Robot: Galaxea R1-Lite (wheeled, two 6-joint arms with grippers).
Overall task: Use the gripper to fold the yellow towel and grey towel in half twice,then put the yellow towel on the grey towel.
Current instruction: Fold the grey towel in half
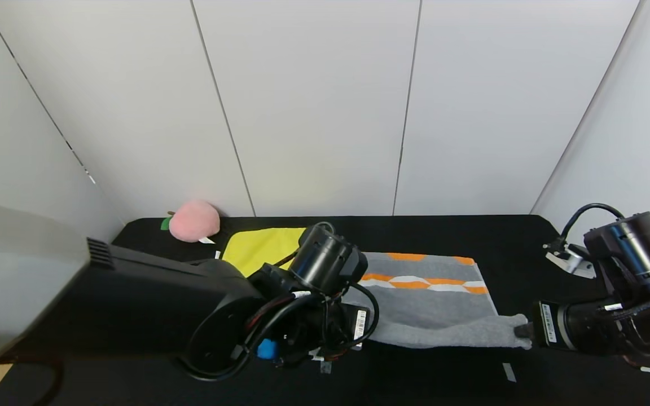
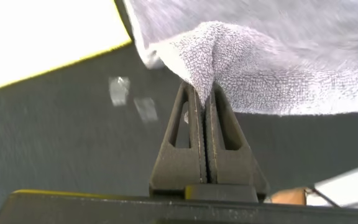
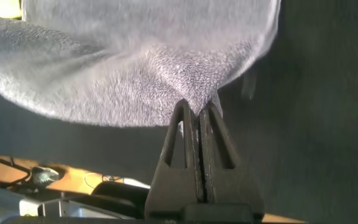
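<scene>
The grey towel lies on the black table, and its near edge is lifted. The left gripper pinches the near left corner, the right gripper pinches the near right corner. The yellow towel lies flat along the grey towel's left side, beside a pink plush peach.

Two towels on the black table: one grey towel, one yellow towel. One pink plush peach. At least three pale tape scraps, perhaps more hidden behind the arm. Two grippers: left gripper, right gripper.
</scene>
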